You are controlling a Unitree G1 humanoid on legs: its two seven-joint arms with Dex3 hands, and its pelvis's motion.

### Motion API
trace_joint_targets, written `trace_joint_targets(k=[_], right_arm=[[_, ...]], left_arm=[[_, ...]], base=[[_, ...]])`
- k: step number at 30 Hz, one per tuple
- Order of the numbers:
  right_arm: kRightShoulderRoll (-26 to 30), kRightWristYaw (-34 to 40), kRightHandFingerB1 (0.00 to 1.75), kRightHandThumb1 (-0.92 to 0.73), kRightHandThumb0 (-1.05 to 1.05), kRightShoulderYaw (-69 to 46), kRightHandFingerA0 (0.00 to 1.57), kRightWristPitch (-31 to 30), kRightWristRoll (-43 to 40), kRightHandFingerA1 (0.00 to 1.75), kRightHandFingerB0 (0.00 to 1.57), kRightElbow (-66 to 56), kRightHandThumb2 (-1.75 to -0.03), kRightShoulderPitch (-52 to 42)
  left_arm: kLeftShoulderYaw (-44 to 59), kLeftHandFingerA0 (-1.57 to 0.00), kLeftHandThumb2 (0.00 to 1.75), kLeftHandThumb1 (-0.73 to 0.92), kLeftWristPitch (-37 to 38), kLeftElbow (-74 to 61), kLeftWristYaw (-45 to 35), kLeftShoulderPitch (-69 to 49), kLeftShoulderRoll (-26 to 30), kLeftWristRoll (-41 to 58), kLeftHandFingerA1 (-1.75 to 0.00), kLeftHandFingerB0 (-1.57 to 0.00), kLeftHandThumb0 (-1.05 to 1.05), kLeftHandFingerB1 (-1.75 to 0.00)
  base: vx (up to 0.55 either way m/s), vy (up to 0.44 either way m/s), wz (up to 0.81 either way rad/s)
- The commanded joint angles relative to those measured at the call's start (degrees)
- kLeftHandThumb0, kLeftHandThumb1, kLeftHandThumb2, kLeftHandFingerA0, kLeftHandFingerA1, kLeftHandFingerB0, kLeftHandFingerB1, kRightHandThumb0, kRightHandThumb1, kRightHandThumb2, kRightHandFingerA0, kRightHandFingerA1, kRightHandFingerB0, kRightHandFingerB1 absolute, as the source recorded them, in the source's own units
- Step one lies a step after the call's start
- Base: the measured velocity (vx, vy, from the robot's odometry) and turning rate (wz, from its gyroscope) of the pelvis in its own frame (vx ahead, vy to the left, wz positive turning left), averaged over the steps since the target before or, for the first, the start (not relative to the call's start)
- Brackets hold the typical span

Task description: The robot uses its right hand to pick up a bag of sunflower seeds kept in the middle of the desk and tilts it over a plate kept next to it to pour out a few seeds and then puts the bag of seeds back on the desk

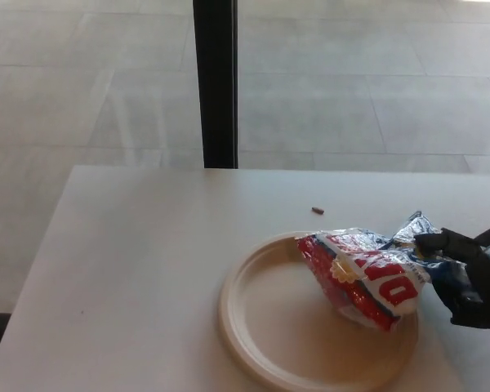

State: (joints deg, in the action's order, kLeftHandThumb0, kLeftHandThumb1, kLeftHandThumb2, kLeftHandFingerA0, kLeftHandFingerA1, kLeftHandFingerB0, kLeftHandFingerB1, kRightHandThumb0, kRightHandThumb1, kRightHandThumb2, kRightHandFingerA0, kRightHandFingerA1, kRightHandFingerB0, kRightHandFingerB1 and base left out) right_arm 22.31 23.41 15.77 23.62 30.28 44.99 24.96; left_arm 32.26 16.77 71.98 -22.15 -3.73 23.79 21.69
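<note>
Low at the right edge of the head view, my right robot hand [467, 278] was clamped on the crinkled end of the bag of sunflower seeds [361, 276], its black fingers [441, 242] wrapped over the top of the foil. From that grip the red, white and blue bag stretched to the left, tilted on its side over the right half of the plate [253, 335], with its far end reaching toward the plate's middle. I could not tell whether the bag touched the plate. The round, cream-coloured plate sat on the pale worktop [139, 261]. One small dark seed [318, 210] lay on the worktop just beyond the plate's far rim. Behind the worktop stood a black post [216, 82] against a grey tiled floor [367, 90]. My left robot hand did not show.
</note>
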Motion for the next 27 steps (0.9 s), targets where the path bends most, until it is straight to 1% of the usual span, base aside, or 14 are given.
trace_joint_targets(k=[1, 4, 7, 10, 11, 12, 13, 14, 15, 17, 18, 19, 25, 27], right_arm=[[-0.3, 3.2, 1.39, -0.58, -0.18, 0.3, 0.95, 3.5, 1.0, 1.58, 0.92, 0.7, -1.09, -1.0], [-0.4, 3.5, 1.62, -0.56, -0.2, -1.1, 0.85, 3.7, -0.5, 1.75, 0.76, 1.6, -1.04, -0.9], [-1.2, 3.1, 1.59, -0.5, -0.18, -3.5, 0.87, 4.6, -3.5, 1.75, 0.77, 2.2, -1.13, -1.4], [-1.5, 3.2, 1.61, -0.53, -0.21, -4.6, 0.89, 3.9, -3.4, 1.75, 0.76, 2.4, -1.08, -1.6], [-1.7, 4.6, 1.59, -0.49, -0.19, -5.6, 0.9, 5.1, -4.0, 1.75, 0.78, 2.9, -1.15, -1.7], [-1.9, 5.2, 1.6, -0.57, -0.21, -6.6, 0.91, 5.8, -4.6, 1.75, 0.77, 2.7, -1.04, -1.9], [-1.8, 5.6, 1.25, -0.54, -0.28, -6.9, 1.18, 6.2, -4.2, 1.36, 1.01, 2.6, -1.1, -2.0], [-1.8, 6.3, 1.6, -0.61, -0.23, -7.1, 0.9, 5.6, -3.5, 1.75, 0.75, 2.0, -0.94, -2.0], [-2.0, 6.2, 1.57, -0.68, -0.27, -7.3, 0.91, 5.7, -3.5, 1.75, 0.78, 1.9, -0.87, -2.0], [-2.1, 5.6, 1.57, -0.63, -0.25, -7.6, 0.91, 5.9, -3.7, 1.75, 0.79, 1.8, -0.94, -2.0], [-2.3, 5.2, 1.53, -0.45, -0.2, -7.7, 0.93, 6.0, -3.8, 1.71, 0.82, 1.6, -1.17, -2.0], [-2.6, 4.3, 1.52, -0.42, -0.18, -7.9, 0.93, 5.9, -4.3, 1.71, 0.83, 1.0, -1.21, -2.0], [-4.2, 2.4, 1.55, -0.41, -0.15, -8.1, 0.92, 4.0, -4.8, 1.74, 0.86, -2.8, -1.22, -2.3], [-4.3, 2.4, 1.57, -0.43, -0.16, -7.9, 0.86, 2.4, -3.9, 1.75, 0.82, -3.8, -1.19, -2.2]], left_arm=[[-0.1, -0.49, 0.62, 0.72, 2.3, -0.2, 0.4, -0.5, 0.0, -0.6, -0.57, -0.47, -0.68, -0.39], [0.0, -0.49, 0.62, 0.73, 2.2, 0.1, 0.8, -0.1, 0.3, -0.8, -0.56, -0.44, -0.68, -0.38], [0.2, -0.51, 0.62, 0.72, 2.0, 0.5, 0.6, -0.2, 0.5, -0.7, -0.56, -0.45, -0.7, -0.37], [0.4, -0.5, 0.62, 0.72, 1.8, 0.5, 0.2, -0.4, 0.5, -0.5, -0.56, -0.46, -0.69, -0.38], [0.4, -0.52, 0.61, 0.7, 1.6, 0.4, 0.6, -0.5, 0.4, -0.5, -0.59, -0.47, -0.71, -0.39], [0.3, -0.53, 0.61, 0.71, 2.0, 0.3, 0.5, -0.7, 0.3, -0.7, -0.59, -0.48, -0.7, -0.39], [0.5, -0.54, 0.61, 0.7, 2.0, 0.4, 0.7, -0.8, 0.1, -0.5, -0.6, -0.49, -0.7, -0.39], [0.3, -0.54, 0.61, 0.71, 2.3, 0.6, 0.8, -0.9, 0.2, -0.8, -0.58, -0.51, -0.71, -0.39], [0.5, -0.54, 0.61, 0.71, 2.1, 0.6, 0.7, -0.9, 0.1, -0.5, -0.58, -0.5, -0.7, -0.39], [0.3, -0.53, 0.62, 0.71, 2.3, 0.7, 0.8, -1.0, 0.2, -0.8, -0.57, -0.48, -0.7, -0.38], [0.4, -0.53, 0.62, 0.72, 2.2, 0.7, 0.7, -1.1, 0.1, -0.7, -0.58, -0.48, -0.68, -0.38], [0.5, -0.53, 0.62, 0.72, 2.0, 0.6, 0.7, -1.1, 0.1, -0.5, -0.57, -0.47, -0.68, -0.38], [0.0, -0.5, 0.62, 0.71, 2.3, 0.5, 1.1, -1.4, 0.2, -1.1, -0.54, -0.46, -0.72, -0.36], [-0.1, -0.49, 0.62, 0.7, 2.3, 0.6, 1.3, -1.5, 0.2, -1.3, -0.53, -0.48, -0.72, -0.37]], base=[[0.0, 0.0, 0.0], [0.0, 0.0, 0.0], [0.0, 0.0, 0.0], [0.0, 0.0, 0.0], [0.0, 0.0, 0.0], [0.0, 0.0, 0.0], [0.0, 0.0, 0.0], [0.0, 0.0, 0.0], [0.0, 0.0, 0.0], [0.0, 0.0, 0.0], [0.0, 0.0, 0.0], [0.0, 0.0, 0.0], [0.0, 0.0, 0.0], [0.0, 0.0, 0.0]])
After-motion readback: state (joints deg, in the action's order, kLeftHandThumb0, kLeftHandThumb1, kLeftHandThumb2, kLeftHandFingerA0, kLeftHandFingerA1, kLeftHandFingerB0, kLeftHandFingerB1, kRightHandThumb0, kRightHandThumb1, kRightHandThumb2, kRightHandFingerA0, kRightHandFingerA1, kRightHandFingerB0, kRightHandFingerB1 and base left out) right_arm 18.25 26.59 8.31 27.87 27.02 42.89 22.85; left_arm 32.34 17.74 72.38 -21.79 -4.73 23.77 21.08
